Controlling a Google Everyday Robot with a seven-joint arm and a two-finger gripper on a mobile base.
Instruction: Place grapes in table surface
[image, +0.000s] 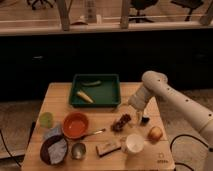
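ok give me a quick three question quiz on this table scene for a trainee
1. True or false: the grapes lie on the table surface, outside the green tray.
2. Which is nearest the gripper? A. orange bowl B. grapes C. green cup
3. Fill in: the round fruit sits near the table's ____ edge in the camera view.

Key: 1 true; 2 B; 3 right
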